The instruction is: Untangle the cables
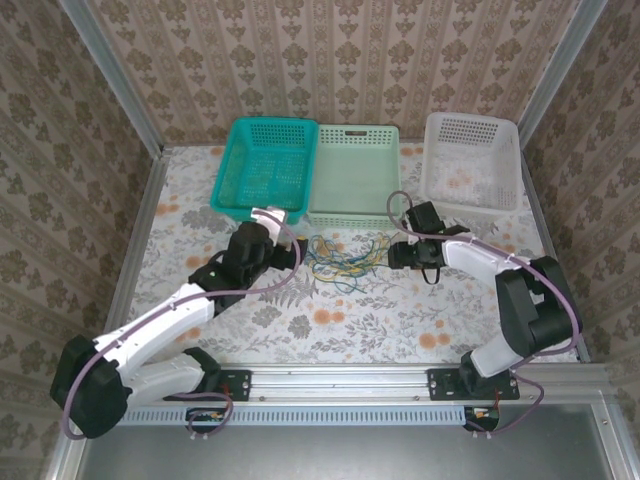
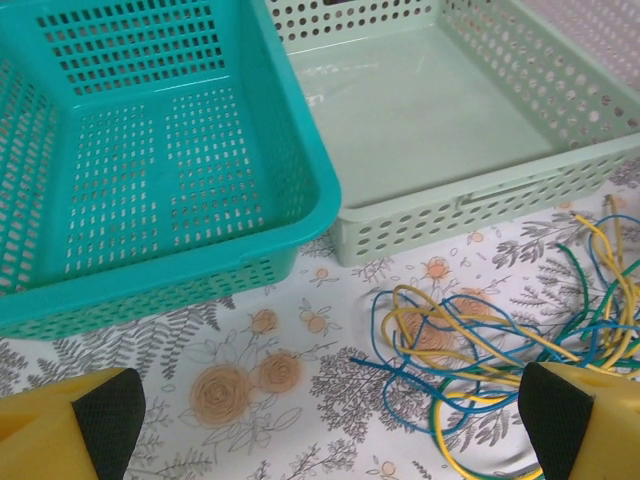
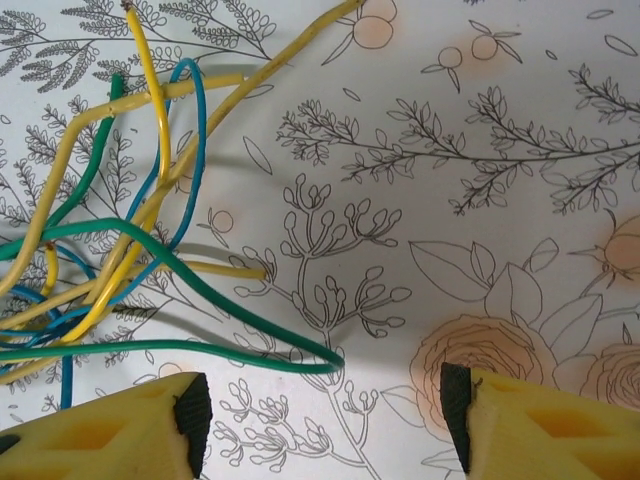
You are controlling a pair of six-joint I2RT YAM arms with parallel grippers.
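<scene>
Item: cables, a loose tangle of thin yellow, blue and green wires lying on the floral table cover mid-table, between the two arms and just in front of the pale green basket. Left wrist view: cables lie at lower right on the cover, apart from the basket walls, with yellow and blue strands looping over one another. Right wrist view: cables are at the left, with one green strand bending into a narrow loop that reaches toward the centre. Left gripper: beside the tangle's left edge; seen from its wrist, jaws spread wide, yellow fingers with black pads at the bottom corners, nothing between them. Right gripper: beside the tangle's right edge; seen from its wrist, jaws apart, pads clear of the wires, the green loop's tip just above the gap, nothing pinched. Containers along the far side: teal basket left, tilted and leaning on the pale green basket; white basket right, standing apart.
</scene>
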